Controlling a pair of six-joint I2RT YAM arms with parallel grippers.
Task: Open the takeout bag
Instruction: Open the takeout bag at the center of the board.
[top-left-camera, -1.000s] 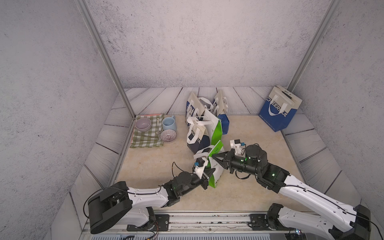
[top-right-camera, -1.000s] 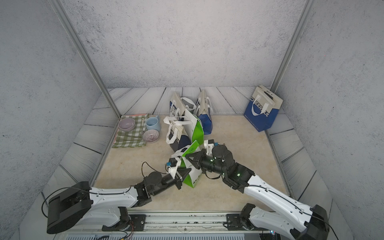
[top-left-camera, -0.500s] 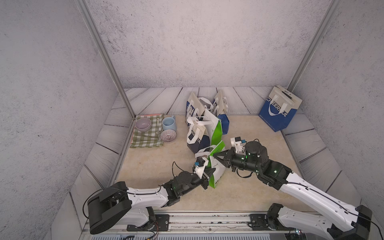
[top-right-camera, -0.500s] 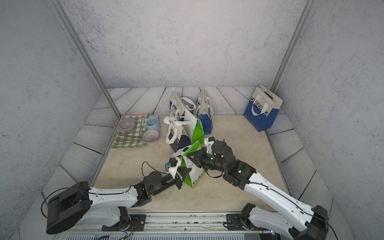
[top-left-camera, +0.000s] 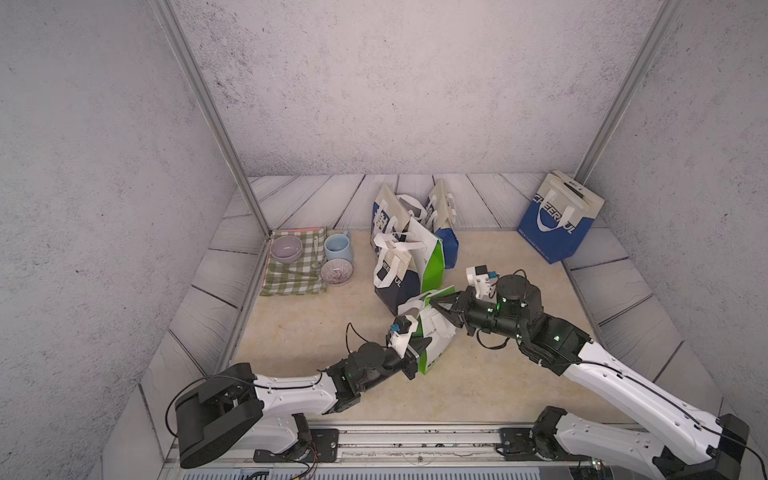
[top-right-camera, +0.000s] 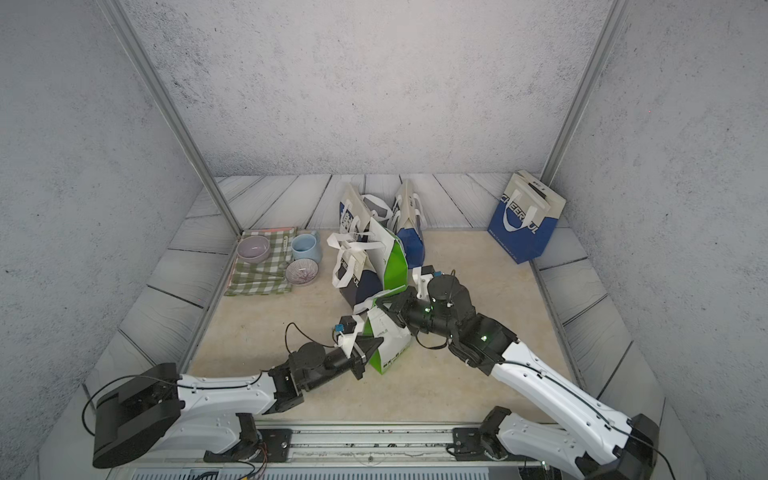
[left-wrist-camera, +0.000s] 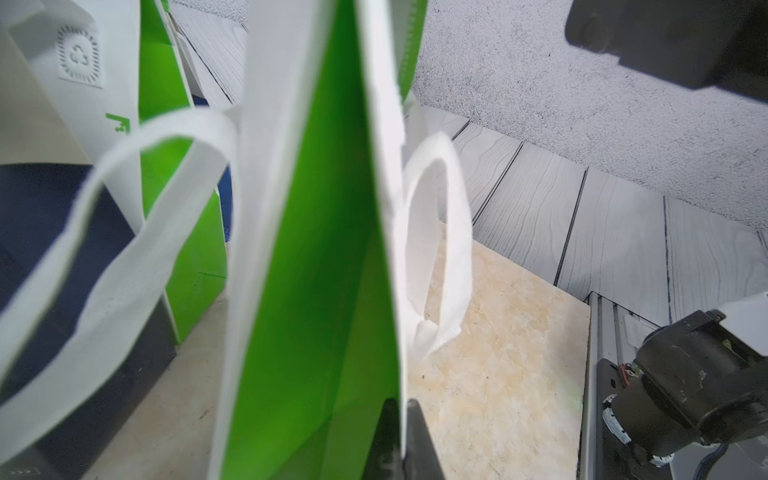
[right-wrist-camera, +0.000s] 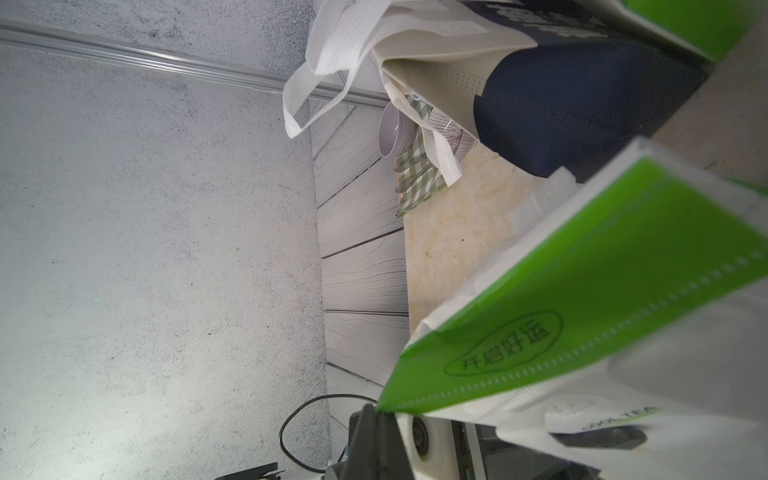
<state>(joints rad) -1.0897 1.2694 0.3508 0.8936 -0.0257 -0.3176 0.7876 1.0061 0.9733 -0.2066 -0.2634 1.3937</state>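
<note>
You're pinching the green-and-white takeout bag (top-left-camera: 437, 332) from both sides: left gripper (top-left-camera: 420, 345) clamping its near edge, right gripper (top-left-camera: 436, 300) clamping the green flap.

Both top views look steeply down from the front over the whole scene. Each wrist camera sits close against the green bag (left-wrist-camera: 316, 249).

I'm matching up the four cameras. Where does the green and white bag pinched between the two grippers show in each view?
Top view: green and white bag, below centre, slightly right.
Top view: straight below centre.
Left wrist: close up, its green side fills the middle.
Right wrist: close up, its green panel crosses the foreground.
Shared landmark: navy and cream bag beside it, in all four.
</note>
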